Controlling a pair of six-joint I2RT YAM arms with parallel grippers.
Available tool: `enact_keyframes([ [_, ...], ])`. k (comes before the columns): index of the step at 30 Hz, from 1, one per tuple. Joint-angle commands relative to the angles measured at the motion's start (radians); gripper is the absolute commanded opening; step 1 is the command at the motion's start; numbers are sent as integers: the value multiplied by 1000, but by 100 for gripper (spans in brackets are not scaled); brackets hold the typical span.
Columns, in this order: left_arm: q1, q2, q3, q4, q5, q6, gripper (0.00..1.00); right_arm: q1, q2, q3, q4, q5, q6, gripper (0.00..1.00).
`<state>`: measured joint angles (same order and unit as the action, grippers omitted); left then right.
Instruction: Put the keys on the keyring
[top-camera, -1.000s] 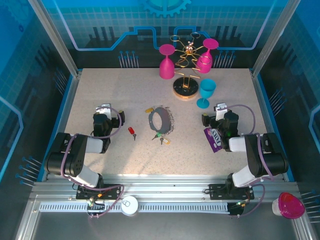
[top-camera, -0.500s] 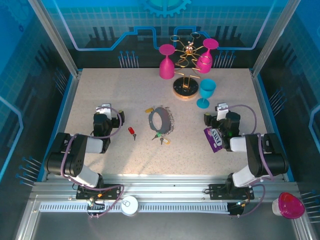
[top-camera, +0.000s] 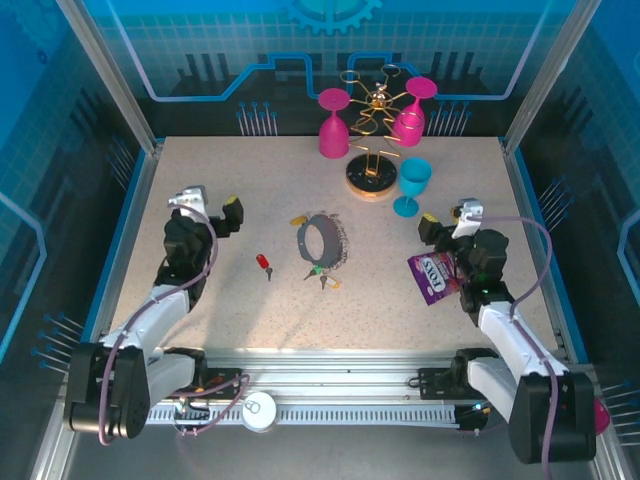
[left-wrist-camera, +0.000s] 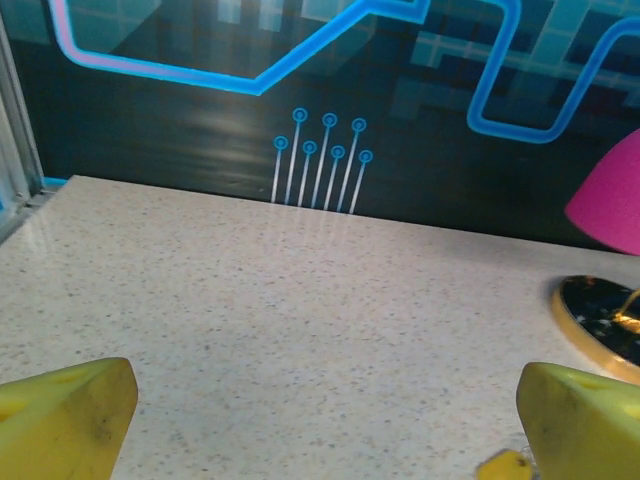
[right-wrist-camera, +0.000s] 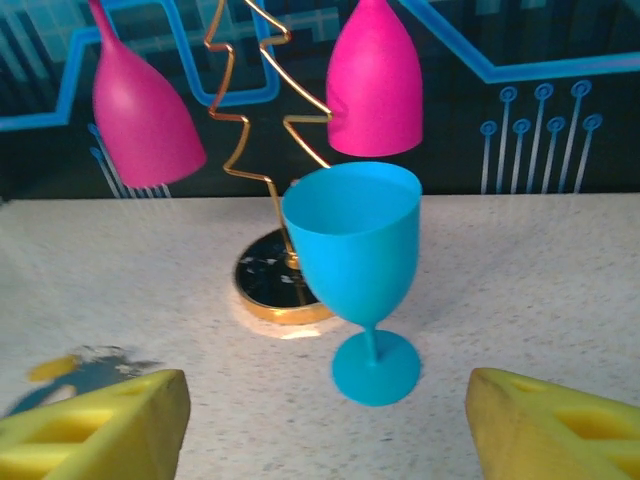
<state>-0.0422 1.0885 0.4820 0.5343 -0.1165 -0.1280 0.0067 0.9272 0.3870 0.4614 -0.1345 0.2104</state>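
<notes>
The keyring (top-camera: 320, 240), a dark grey loop, lies mid-table. Round it lie the keys: a red-headed one (top-camera: 264, 262) to its left, a yellow-headed one (top-camera: 298, 219) at its far left edge, and a green and yellow cluster (top-camera: 322, 276) just in front. My left gripper (top-camera: 207, 204) hovers open, left of the keyring, with nothing between its yellow pads (left-wrist-camera: 62, 415); a yellow key head (left-wrist-camera: 505, 467) peeks in at the bottom right. My right gripper (top-camera: 447, 219) stands open to the right, facing the blue goblet (right-wrist-camera: 355, 250), with bare table between its fingers (right-wrist-camera: 560, 425).
A purple packet (top-camera: 433, 275) lies just in front of the right gripper. The blue goblet (top-camera: 412, 185) stands beside the gold rack's round base (top-camera: 372, 180). Two pink goblets hang on the rack. Blue walls close the table.
Both arms have unfolded from their tucked pose. The left gripper has moved back and left, the right gripper back and right, away from the packet. Keys and keyring lie unmoved.
</notes>
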Motion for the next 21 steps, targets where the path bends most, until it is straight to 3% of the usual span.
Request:
enact_keyframes([
  [1,-1,-25,95,-240,115,-90,98,-6,-72,35,-235,-120,146,69],
  [5,-7,13,177,-349,297,-173,94,42,-154,-1,-259,-174,227,62],
  [9,-85,83,251,-422,359,-195,90,122,-211,-4,-352,-136,257,61],
  [15,-308,287,446,-625,191,53,85,167,-170,56,-546,-88,273,58],
  [21,-405,589,772,-907,126,160,77,172,-139,92,-619,-56,287,58],
])
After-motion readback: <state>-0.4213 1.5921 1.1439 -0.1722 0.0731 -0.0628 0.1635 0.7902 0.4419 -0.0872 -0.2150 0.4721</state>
